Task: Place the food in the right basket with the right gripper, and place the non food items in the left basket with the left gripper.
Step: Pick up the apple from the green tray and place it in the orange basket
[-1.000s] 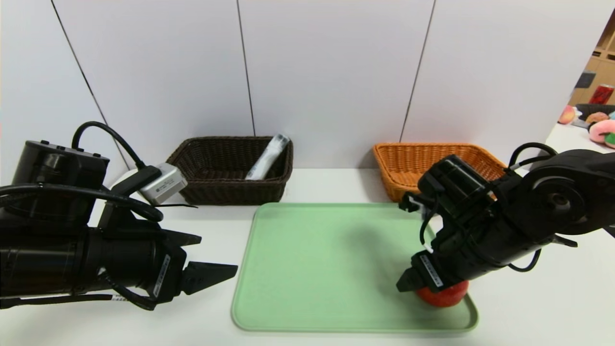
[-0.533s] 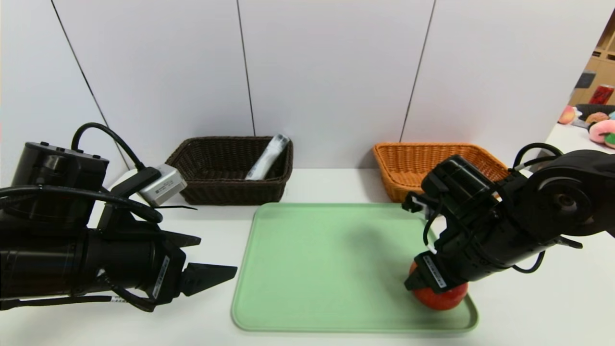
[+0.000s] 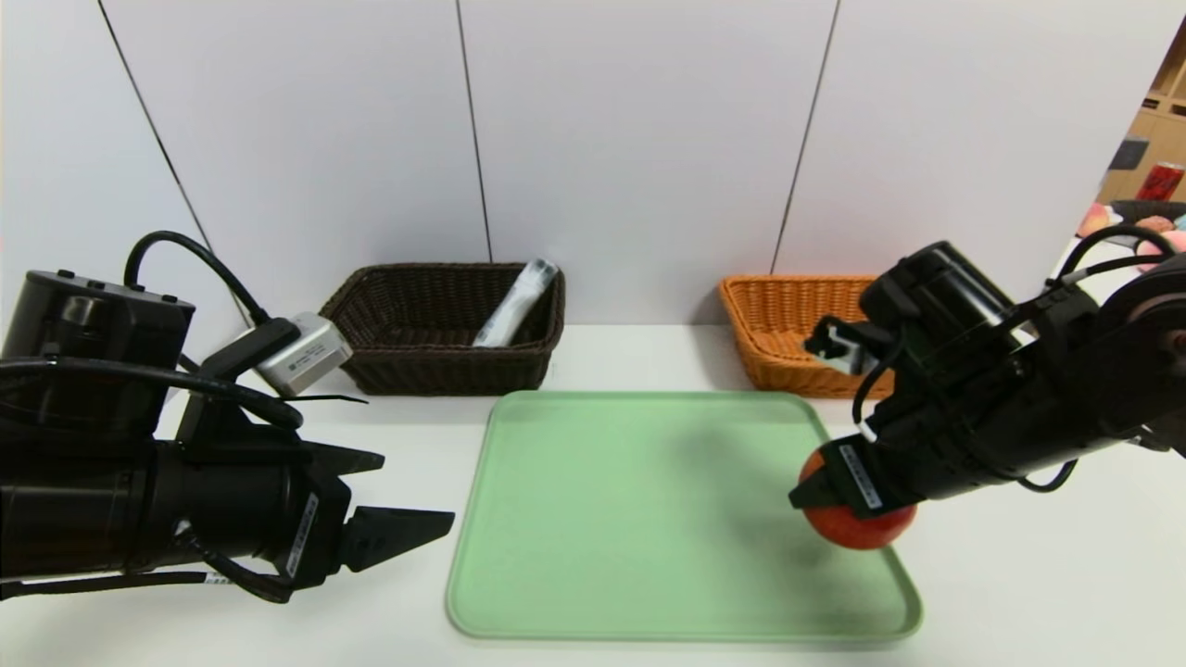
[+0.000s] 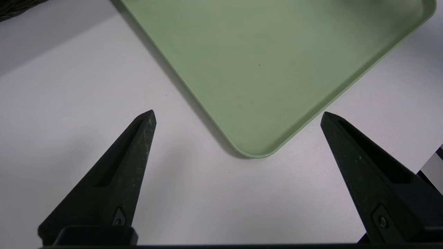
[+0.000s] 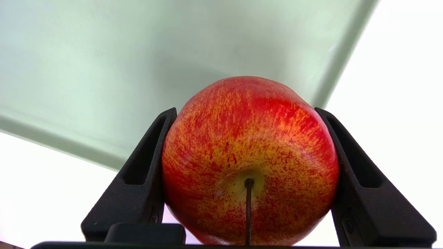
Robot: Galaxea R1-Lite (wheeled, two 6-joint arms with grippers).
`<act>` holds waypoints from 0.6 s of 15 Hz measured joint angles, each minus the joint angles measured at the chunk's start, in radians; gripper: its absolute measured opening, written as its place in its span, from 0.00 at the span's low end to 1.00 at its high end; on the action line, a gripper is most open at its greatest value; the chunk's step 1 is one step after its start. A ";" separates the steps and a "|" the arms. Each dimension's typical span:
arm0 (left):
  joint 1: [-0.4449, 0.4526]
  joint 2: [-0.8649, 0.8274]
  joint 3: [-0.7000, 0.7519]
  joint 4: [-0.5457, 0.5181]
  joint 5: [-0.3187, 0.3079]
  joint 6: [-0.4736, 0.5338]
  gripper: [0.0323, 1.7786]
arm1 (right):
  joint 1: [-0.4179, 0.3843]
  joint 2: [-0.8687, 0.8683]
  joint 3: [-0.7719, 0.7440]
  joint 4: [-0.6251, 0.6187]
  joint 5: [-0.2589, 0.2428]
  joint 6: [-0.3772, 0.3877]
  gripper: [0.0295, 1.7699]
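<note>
The right hand [image 5: 246, 109] grips the apple [image 5: 251, 145] on both cheeks, above the tray [image 3: 649, 519]; its skin looks firm, smooth, perhaps slippery, so the widest part suits best. The left hand [image 4: 238, 110] waits wide open, empty, beside the tray.

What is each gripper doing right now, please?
Left gripper: open, holding nothing, beside the green tray.
Right gripper: closed on the red apple, held above the tray.

green tray [image 3: 649, 528] on table [image 3: 639, 357] | red can [image 3: 1160, 182] far right
</note>
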 joint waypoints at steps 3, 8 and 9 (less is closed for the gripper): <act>0.000 -0.005 0.001 0.000 0.000 0.000 0.95 | -0.042 -0.055 -0.094 -0.004 -0.002 0.000 0.69; 0.000 -0.012 0.002 0.000 0.000 0.002 0.95 | -0.134 -0.040 -0.264 -0.037 -0.030 -0.004 0.69; 0.000 -0.012 0.004 0.000 0.000 0.002 0.95 | -0.151 -0.019 -0.284 -0.068 -0.031 -0.006 0.69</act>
